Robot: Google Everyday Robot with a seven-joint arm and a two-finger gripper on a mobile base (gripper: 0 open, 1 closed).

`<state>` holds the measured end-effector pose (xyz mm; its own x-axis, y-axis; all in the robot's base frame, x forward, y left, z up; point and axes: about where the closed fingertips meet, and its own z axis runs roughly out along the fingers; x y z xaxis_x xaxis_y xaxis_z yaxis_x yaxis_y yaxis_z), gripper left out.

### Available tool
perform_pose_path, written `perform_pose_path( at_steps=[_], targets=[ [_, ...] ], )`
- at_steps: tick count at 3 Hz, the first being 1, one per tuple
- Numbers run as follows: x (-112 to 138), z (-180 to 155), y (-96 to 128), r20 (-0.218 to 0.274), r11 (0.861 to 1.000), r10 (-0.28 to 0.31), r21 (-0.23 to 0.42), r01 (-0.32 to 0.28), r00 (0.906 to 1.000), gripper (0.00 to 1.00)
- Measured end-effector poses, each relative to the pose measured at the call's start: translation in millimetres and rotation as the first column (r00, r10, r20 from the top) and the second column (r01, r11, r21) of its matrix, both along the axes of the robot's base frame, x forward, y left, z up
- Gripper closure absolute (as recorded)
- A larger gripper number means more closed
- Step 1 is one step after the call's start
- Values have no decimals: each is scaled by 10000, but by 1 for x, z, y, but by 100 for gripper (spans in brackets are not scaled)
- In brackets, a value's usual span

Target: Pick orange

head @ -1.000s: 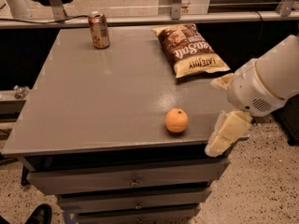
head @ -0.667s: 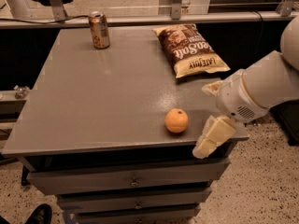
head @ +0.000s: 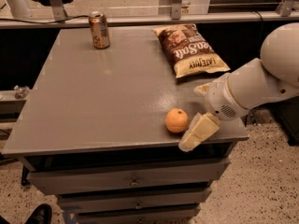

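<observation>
The orange (head: 176,120) is a small round fruit resting on the grey table (head: 107,97), close to its front right edge. My gripper (head: 196,132) hangs at the end of the white arm, just to the right of the orange and slightly nearer the front edge, almost touching it. Its pale fingers point down and to the left. Nothing is held in it.
A soda can (head: 99,30) stands at the back left of the table. A brown chip bag (head: 190,49) lies at the back right. Drawers (head: 131,181) sit under the tabletop. A dark shoe (head: 39,214) shows on the speckled floor at the bottom left.
The arm has swung leftward along the table's front edge, bringing the gripper closer to the orange. The orange, can and bag have stayed put.
</observation>
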<state>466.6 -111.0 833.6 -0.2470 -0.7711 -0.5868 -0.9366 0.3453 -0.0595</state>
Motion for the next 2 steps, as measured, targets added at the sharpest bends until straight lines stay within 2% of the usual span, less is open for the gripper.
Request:
perform_pose_path(
  at_steps=[2],
  targets=[
    [12,4,6,-547,9918,-634,1079,690,9965,0]
  ],
)
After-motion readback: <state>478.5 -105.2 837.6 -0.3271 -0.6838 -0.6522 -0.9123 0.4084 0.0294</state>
